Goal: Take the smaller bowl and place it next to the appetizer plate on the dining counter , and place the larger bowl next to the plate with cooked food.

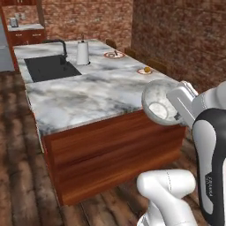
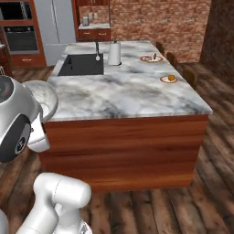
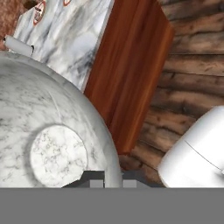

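**Small bowl carried to the island**

While the gripper pinches tight on the rim of the small, speckled white-grey stone bowl (tipped sideways), it hangs off the white marble dining counter; the red-rimmed appetizer plate lies toward twelve o'clock, presumably its destination.

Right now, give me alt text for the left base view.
The gripper holds the smaller bowl by its rim beside the dining counter. Far along the counter sit the appetizer plate and the plate with cooked food.
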